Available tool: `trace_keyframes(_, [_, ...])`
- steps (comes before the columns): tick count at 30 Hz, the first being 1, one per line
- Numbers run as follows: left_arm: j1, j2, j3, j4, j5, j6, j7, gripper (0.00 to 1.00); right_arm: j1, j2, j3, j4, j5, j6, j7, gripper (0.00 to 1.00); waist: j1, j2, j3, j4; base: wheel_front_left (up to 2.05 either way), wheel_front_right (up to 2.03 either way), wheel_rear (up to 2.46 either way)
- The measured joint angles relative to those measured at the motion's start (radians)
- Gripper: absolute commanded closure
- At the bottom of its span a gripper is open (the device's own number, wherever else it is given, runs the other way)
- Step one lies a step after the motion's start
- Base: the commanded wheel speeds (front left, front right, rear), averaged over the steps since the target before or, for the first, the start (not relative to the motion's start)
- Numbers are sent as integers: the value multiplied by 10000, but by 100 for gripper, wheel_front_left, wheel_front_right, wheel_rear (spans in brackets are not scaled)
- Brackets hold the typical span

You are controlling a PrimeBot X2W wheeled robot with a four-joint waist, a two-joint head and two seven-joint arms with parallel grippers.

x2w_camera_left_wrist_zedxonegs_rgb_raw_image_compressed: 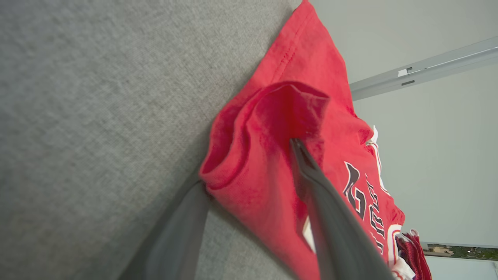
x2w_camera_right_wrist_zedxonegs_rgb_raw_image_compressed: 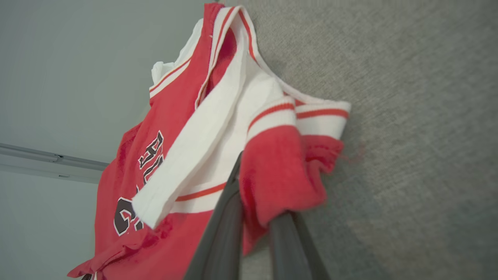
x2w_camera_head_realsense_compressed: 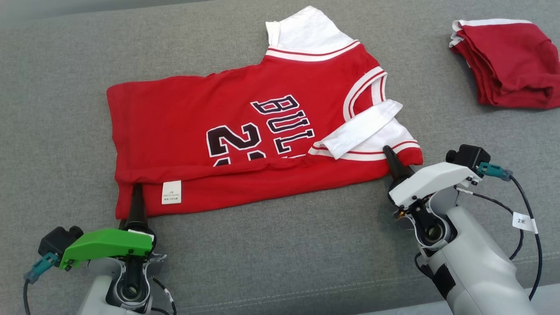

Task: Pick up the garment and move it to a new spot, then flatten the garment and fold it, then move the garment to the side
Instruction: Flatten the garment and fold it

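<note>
Garment (x2w_camera_head_realsense_compressed: 245, 144) lies flat on the grey surface (x2w_camera_head_realsense_compressed: 280, 262). Its long axis runs from the left pincer (x2w_camera_head_realsense_compressed: 136, 192) at the hem corner to the right pincer (x2w_camera_head_realsense_compressed: 389, 153) at the shoulder corner. Left wrist view: fingers (x2w_camera_left_wrist_zedxonegs_rgb_raw_image_compressed: 330, 217) apart, straddling the hem. Right wrist view: jaws pinched on red cloth.

label (x2w_camera_head_realsense_compressed: 171, 192): print too small to read | jersey (x2w_camera_head_realsense_compressed: 175, 113) number (x2w_camera_head_realsense_compressed: 234, 142): lower half hidden under fold (x2w_camera_head_realsense_compressed: 271, 169) | red pile (x2w_camera_head_realsense_compressed: 507, 61): cut by right edge
</note>
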Motion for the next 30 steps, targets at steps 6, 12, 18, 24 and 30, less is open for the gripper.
trace_keyframes(6, [149,107,-33,-736,130,-132,-224,100,-174,-153,140,-322,364,0,-128,100,0,-1,-50,-4,0,0,0])
trace_keyframes(12, [445,288,-94,-1973,453,-153,-351,100,-183,-355,224,-719,583,0,-163,100,0,-1,-168,5,0,0,0])
trace_keyframes(18, [848,412,-125,-2945,629,104,-376,100,-180,-529,215,-1043,589,0,-182,100,0,-1,-320,-13,0,0,0])
trace_keyframes(24, [1437,479,-190,-3463,700,476,-372,100,136,-619,17,-1363,341,0,-81,100,0,-1,-443,-39,0,0,0])
trace_keyframes(30, [2059,324,-201,-3685,642,631,-376,100,754,-639,-249,-1701,-280,0,268,100,0,-1,-504,-27,0,0,0])
